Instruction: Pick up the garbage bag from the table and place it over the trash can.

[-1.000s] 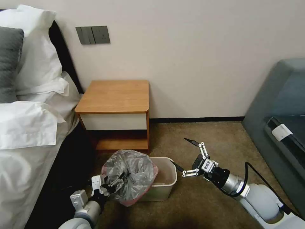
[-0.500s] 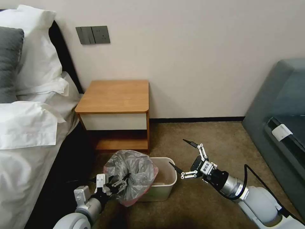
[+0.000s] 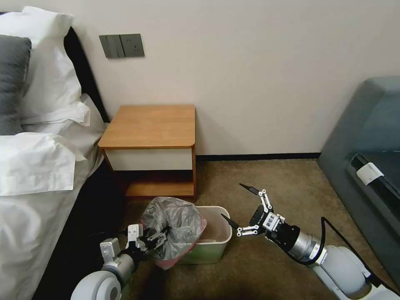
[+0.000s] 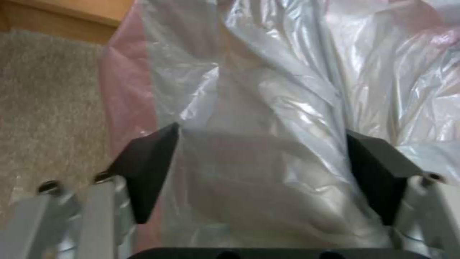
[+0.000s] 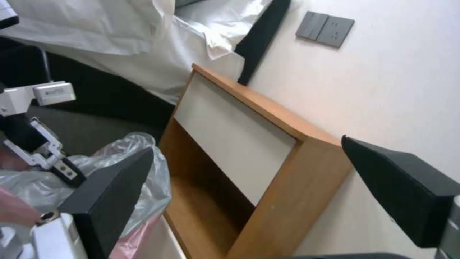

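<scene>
The garbage bag (image 3: 175, 223), crinkly grey plastic with a pinkish edge, bulges over the left end of the beige trash can (image 3: 218, 235) on the carpet. My left gripper (image 3: 154, 239) is low at the bag's near left side. In the left wrist view its fingers (image 4: 148, 172) stand wide apart, open, with the garbage bag (image 4: 268, 108) billowing between them. My right gripper (image 3: 239, 206) hovers open just right of the can, holding nothing. The table (image 3: 150, 125) stands behind the can, its top bare. In the right wrist view, the right gripper (image 5: 247, 144) faces the table (image 5: 268, 111) and the bag (image 5: 160, 183).
A bed with white linen (image 3: 37, 166) runs along the left, close to my left arm. A grey sofa (image 3: 366, 137) fills the right side. Wall switches (image 3: 121, 46) sit above the table. Open carpet (image 3: 266, 175) lies between the table and the sofa.
My left gripper has pushed a little forward and right against the bag, which shifted slightly right over the can. My right gripper hardly moved, still open.
</scene>
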Available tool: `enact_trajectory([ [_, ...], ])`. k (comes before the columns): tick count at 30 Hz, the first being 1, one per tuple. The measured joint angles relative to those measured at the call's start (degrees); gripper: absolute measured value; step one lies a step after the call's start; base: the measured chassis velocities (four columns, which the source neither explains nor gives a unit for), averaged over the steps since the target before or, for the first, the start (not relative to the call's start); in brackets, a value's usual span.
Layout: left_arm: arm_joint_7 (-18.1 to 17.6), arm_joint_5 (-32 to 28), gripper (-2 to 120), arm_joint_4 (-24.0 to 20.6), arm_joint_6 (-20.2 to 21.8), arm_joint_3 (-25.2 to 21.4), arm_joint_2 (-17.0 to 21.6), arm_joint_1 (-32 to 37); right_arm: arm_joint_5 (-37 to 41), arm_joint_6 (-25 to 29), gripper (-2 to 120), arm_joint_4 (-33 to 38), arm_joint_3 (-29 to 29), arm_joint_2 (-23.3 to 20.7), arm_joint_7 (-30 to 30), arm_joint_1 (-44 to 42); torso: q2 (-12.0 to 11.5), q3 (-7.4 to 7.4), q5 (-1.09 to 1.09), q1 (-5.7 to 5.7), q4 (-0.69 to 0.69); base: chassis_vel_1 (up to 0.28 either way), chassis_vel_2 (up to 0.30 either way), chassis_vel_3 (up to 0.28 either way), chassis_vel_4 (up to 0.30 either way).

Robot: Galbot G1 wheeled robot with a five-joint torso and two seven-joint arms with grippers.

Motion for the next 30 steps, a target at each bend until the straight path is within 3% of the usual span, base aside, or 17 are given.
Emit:
enact_trajectory([
  [4,0.3,-0.1,60,0.7,-0.1,0.3,-0.3,-0.6,0.0,0.1,100,0.0,0.0,0.1,0.0,0.0,0.0,0.0,0.02,0.0,0.0,0.0,0.0,0.0,0.0],
  [7,0.3,-0.1,60,0.7,-0.1,0.3,-0.3,-0.6,0.0,0.1,100,0.0,0.0,0.1,0.0,0.0,0.0,0.0,0.02,0.0,0.0,0.0,0.0,0.0,0.0],
  [8,0.5,0.1,41,1.0,-0.2,0.8,-0.7,-0.7,-0.1,0.1,100,0.0,-0.1,0.1,0.0,0.0,0.0,-0.01,0.04,0.0,0.01,0.0,0.0,0.0,0.0],
  [11,0.5,0.1,41,1.0,-0.2,0.8,-0.7,-0.7,-0.1,0.1,100,0.0,-0.1,0.1,0.0,0.0,0.0,-0.01,0.04,0.0,0.01,0.0,0.0,0.0,0.0],
  [12,0.6,0.8,29,1.0,-0.5,0.9,-0.9,-0.5,0.0,0.1,100,0.1,-0.1,-0.1,0.0,0.0,0.0,-0.01,0.02,0.0,0.0,0.0,0.0,0.0,0.0],
  [15,0.6,0.8,29,1.0,-0.5,0.9,-0.9,-0.5,0.0,0.1,100,0.1,-0.1,-0.1,0.0,0.0,0.0,-0.01,0.02,0.0,0.0,0.0,0.0,0.0,0.0],
  [16,0.6,1.8,19,1.0,-0.8,0.7,-0.9,0.1,0.1,0.1,100,0.1,-0.1,-0.2,0.0,0.2,0.0,-0.01,0.02,-0.01,0.01,0.0,0.0,0.0,0.0],
  [17,0.6,1.8,19,1.0,-0.8,0.7,-0.9,0.1,0.1,0.1,100,0.1,-0.1,-0.2,0.0,0.2,0.0,-0.01,0.02,-0.01,0.01,0.0,0.0,0.0,0.0],
  [18,0.4,2.3,10,0.9,-1.0,0.6,-0.9,0.6,0.1,0.1,100,0.1,-0.3,-0.2,0.0,0.4,0.0,0.0,0.0,0.0,0.0,0.0,0.0,0.0,0.0],
  [27,0.1,3.1,10,0.5,-1.6,0.4,-1.3,1.5,0.2,0.1,100,0.3,-0.4,-0.2,0.0,0.5,0.0,0.0,0.0,0.0,0.0,0.0,0.0,0.0,0.0],
  [30,-2.0,4.4,10,-0.1,-4.1,0.4,-2.4,2.9,0.2,0.1,100,0.7,-0.5,-0.3,0.3,0.4,0.0,0.01,-0.01,0.0,-0.01,0.0,0.0,0.0,0.0],
])
